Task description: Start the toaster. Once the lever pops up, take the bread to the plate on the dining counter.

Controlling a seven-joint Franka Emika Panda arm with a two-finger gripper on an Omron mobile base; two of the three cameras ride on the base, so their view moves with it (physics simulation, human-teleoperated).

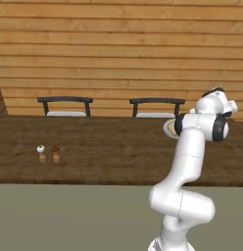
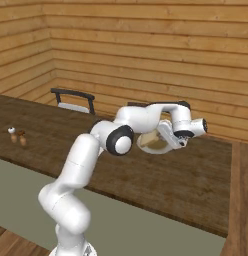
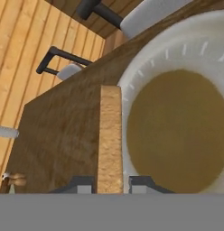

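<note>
in the hand view the gripper (image 3: pixel 109 184) sits at the bottom centre with its two dark finger tips pinching the bread (image 3: pixel 109 135) edge-on between them. the slice shows as a tall, narrow tan strip with a grainy, crusty edge, its long axis running straight up the frame from the tips.

the plate (image 3: pixel 208 40) fills the right side of that view, just right of the slice: round, off-white, with a raised ribbed rim and a smooth brownish centre. the slice's upper part overlaps the plate's left rim, so the plate's middle lies to the right of the held bread; i judge the coming move turns on carrying it that way before letting go.

in the right base view the gripper (image 2: pixel 172 140) hangs over the plate (image 2: pixel 146 145) near the frame's centre, on the dining counter (image 2: pixel 196 185), a dark wood-grain slab. the left base view shows the plate (image 1: pixel 169 128) peeking out behind the white arm, at centre right.
</note>
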